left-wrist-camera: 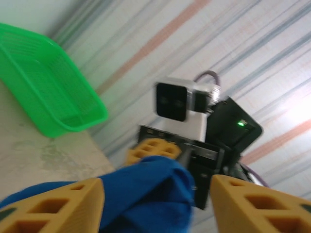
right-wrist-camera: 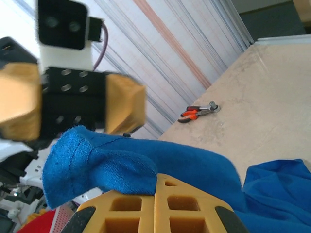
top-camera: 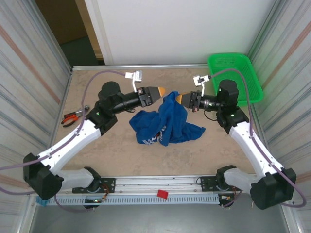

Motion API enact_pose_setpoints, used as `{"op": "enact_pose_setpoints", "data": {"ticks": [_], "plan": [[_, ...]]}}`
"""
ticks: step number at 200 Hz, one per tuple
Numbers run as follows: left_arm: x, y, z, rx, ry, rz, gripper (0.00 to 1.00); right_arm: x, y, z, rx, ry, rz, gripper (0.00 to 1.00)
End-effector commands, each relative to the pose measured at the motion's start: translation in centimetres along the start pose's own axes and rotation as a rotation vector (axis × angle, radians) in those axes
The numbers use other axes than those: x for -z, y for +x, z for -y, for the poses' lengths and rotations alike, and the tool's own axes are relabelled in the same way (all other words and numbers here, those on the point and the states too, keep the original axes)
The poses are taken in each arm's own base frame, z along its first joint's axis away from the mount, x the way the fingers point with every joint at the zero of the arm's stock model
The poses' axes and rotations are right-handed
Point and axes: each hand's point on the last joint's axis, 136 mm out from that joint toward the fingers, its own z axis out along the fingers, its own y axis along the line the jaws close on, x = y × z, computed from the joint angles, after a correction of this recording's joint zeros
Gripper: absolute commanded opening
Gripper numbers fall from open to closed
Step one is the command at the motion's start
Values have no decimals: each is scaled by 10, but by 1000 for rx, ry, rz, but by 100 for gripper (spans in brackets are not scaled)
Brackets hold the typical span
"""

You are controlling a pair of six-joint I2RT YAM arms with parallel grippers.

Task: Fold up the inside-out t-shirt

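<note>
At mid-frame, a raised fold of the soft, crumpled blue t-shirt (top-camera: 165, 124) is clamped by the right gripper's (top-camera: 178, 98) blocky yellow fingers; the left gripper's (top-camera: 163, 91) are spread apart.

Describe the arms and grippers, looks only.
Left arm and right arm: white link shells, black joints and bases. Left gripper and right gripper: yellow-orange fingers with square pockets moulded in, black-and-white camera block above. A lilac-grey cable loops along each arm.

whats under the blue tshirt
The tan table shows all around the t-shirt, whose far end is lifted, pinched in the right hand. Whatever lies beneath the crumpled heap is covered.
</note>
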Motion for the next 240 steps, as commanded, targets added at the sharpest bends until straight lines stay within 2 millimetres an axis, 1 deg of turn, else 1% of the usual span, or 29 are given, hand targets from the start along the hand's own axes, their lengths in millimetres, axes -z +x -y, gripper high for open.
{"op": "enact_pose_setpoints", "data": {"ticks": [1,11,26,47,73,86,98,104,111,118,126,132,135,151,166,176,190,202,218,221,225,234,240], "plan": [[20,-3,-29,-58,-101,11,66,12,1,-29,87,-55,-22,0],[22,1,-48,-36,-133,0,69,14,2,-29,87,-54,-21,0],[18,9,-70,9,-144,-26,71,14,5,-31,85,-67,-30,0],[4,19,-79,48,-94,-80,72,14,7,-31,78,-74,-37,0],[-19,31,-74,85,5,-138,75,11,8,-28,69,-74,-42,0],[-31,37,-63,89,65,-164,75,10,8,-26,67,-73,-43,0],[-43,45,-47,92,132,-192,74,9,9,-22,62,-61,-42,0],[-47,48,-40,91,165,-203,71,9,10,-20,60,-56,-42,0],[-51,50,-32,89,198,-208,62,8,13,-16,54,-48,-44,0],[-53,51,-26,91,224,-212,45,8,16,-11,49,-37,-50,0],[-55,49,-25,98,231,-203,23,7,22,-5,40,-23,-62,0],[-54,44,-27,96,224,-186,5,7,28,1,29,-11,-71,0],[-54,41,-30,96,213,-177,0,6,30,4,23,-5,-74,0],[-44,22,-49,85,118,-101,0,5,49,23,-24,31,-98,0],[-25,-1,-62,49,25,-3,0,5,70,43,-70,80,-119,0],[-13,-12,-66,20,-23,44,0,7,84,58,-105,131,-130,0],[1,-22,-63,-27,-51,80,0,10,105,81,-156,212,-144,0],[7,-22,-63,-45,-73,78,0,11,121,95,-192,253,-162,0],[14,-17,-65,-56,-84,89,0,15,138,111,-227,318,-172,0],[15,-16,-67,-53,-90,92,0,15,140,113,-229,328,-175,5],[17,-15,-69,-49,-98,96,0,16,143,117,-235,342,-178,7],[19,-9,-76,-41,-123,88,0,16,146,118,-239,344,-179,0],[20,-4,-81,-37,-141,72,0,16,147,118,-240,341,-177,0]]}}
